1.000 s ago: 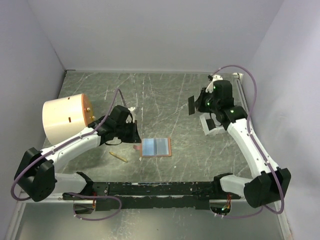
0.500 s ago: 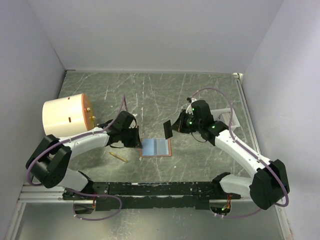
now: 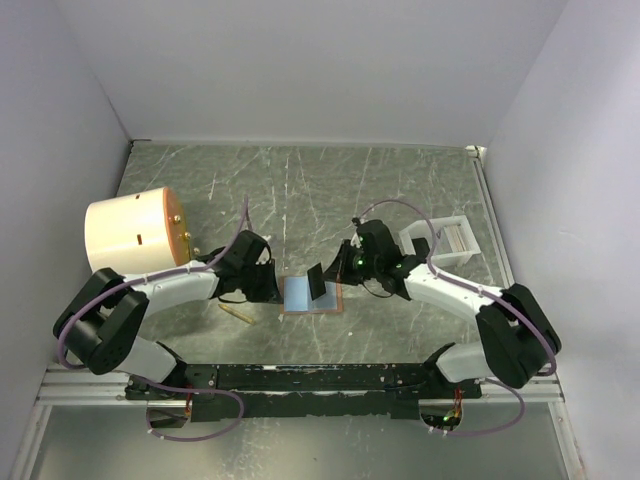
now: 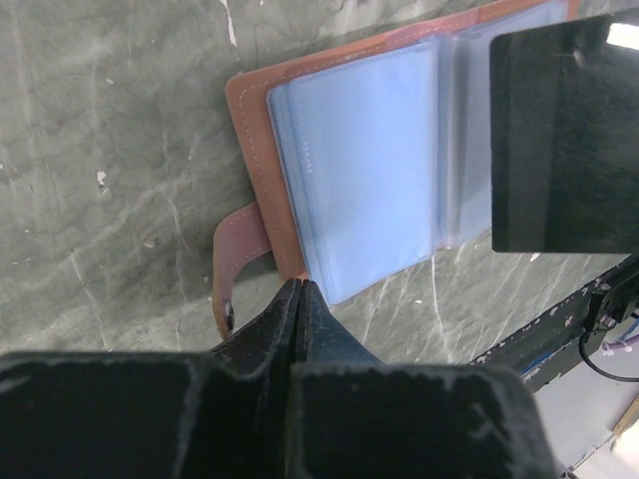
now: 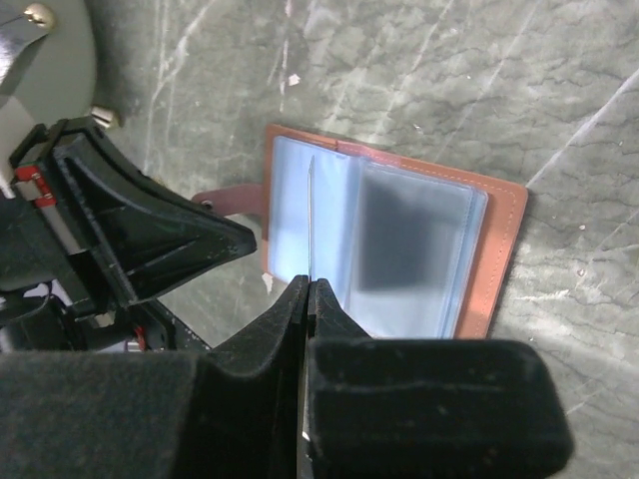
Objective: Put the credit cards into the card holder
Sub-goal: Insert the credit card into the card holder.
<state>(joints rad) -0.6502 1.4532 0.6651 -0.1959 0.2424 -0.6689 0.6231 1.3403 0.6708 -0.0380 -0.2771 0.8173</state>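
The likeliest slip is the card (image 5: 311, 215) missing its slot. It hangs edge-down over the open card holder (image 5: 399, 249), whose clear blue sleeves lie flat and closed. The edge could land on top of the plastic and skid across it or buckle a page rather than slide in. A push at that angle could also drag the holder over the smooth surface (image 3: 400, 190), since only one edge looks pinned. A tilted card might also twist out of so thin a pinch.

The right fingers (image 5: 306, 291) pinch the card by the end away from the holder. They hold it upright just above the page farther from the snap tab (image 4: 232, 264). The left fingers (image 4: 296, 299) are pressed together, their tips touching the holder's outer leather edge just beside that tab. I cannot tell whether they nip the leather or only press it down. The holder lies open and flat between the two arms, towards the near side of the surface
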